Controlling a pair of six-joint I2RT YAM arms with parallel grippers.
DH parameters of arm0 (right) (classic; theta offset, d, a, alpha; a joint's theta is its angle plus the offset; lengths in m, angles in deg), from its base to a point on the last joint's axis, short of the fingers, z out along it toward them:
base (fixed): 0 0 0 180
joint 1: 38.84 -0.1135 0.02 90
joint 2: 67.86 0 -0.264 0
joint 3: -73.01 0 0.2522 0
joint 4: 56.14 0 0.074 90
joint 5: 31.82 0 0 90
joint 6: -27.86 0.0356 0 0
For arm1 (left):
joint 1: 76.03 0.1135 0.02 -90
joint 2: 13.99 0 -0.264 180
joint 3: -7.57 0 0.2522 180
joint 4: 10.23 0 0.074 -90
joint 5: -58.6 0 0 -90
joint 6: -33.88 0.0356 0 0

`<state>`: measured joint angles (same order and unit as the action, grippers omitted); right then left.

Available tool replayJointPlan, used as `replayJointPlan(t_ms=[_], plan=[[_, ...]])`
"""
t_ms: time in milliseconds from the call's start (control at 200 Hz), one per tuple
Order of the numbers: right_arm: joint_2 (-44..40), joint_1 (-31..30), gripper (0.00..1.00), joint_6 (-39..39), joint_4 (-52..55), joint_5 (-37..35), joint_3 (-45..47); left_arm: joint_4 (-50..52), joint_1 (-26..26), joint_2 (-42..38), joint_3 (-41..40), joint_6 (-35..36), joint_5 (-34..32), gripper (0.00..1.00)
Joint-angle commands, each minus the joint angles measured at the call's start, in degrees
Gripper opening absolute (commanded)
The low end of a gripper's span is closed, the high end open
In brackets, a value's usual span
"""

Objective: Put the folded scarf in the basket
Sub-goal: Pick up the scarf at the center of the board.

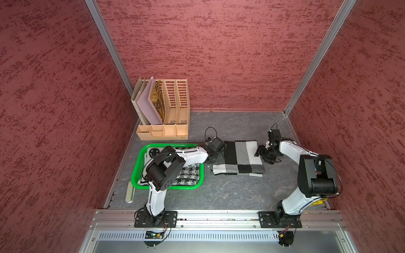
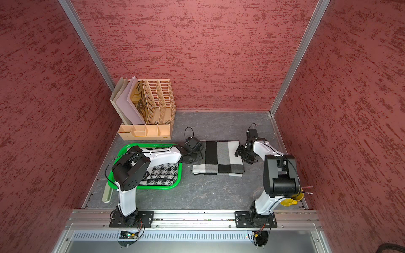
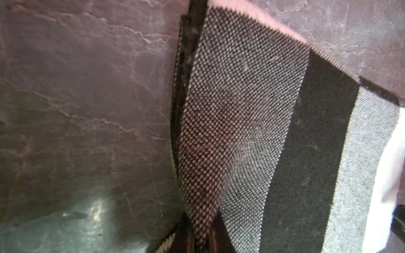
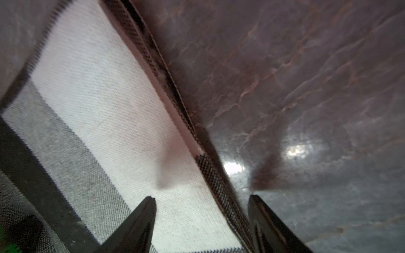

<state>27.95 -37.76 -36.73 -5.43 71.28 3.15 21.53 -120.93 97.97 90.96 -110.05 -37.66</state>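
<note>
Scarf (image 1: 238,157) — left claw (image 1: 213,158) seemingly pinching its edge.

Tan file organiser (image 1: 173,114) back left on grey tabletop (image 1: 230,192), folders (image 1: 145,103) inside; pale green strip (image 1: 130,193) front left; yellow bucket (image 2: 290,201) front right.

The scarf (image 1: 238,157) shows black, grey and white blocks, the basket (image 1: 186,187) is bright green, its cloth (image 1: 188,175) black-and-white checked, the organiser (image 1: 175,131) tan, the table (image 1: 219,192) veined grey, the walls (image 1: 219,54) mottled red.
</note>
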Motion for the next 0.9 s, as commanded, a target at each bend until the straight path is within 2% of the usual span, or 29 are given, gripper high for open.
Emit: replayJointPlan(t_ms=[0, 135, 295, 471, 601, 891], plan=[[1.6, -0.8, 0.70, -1.3, -2.2, 1.6, 1.1, 0.0, -0.3, 2.3, 1.3, 1.4, 1.0, 0.00], [4.2, -2.2, 0.65, -1.5, -3.0, 3.3, 0.7, 0.0, -0.7, 2.9, 2.5, 1.8, 1.3, 0.00], [3.9, -4.5, 0.56, 0.3, -3.6, 0.7, 1.3, 0.2, -1.1, 3.5, 3.9, 2.4, 1.4, 0.00], [0.9, -6.4, 0.26, 1.8, -2.9, -4.5, 1.4, 0.2, -1.2, 3.5, 5.3, 3.6, 2.0, 0.00], [-2.3, -8.4, 0.00, 2.5, -1.3, -8.5, 0.7, 0.3, -2.1, 2.7, 7.1, 5.3, 2.9, 0.00], [-11.3, -14.6, 0.00, 5.8, 4.8, -15.3, -2.1, 5.0, -2.8, -3.7, 8.8, 5.9, 1.0, 0.00]])
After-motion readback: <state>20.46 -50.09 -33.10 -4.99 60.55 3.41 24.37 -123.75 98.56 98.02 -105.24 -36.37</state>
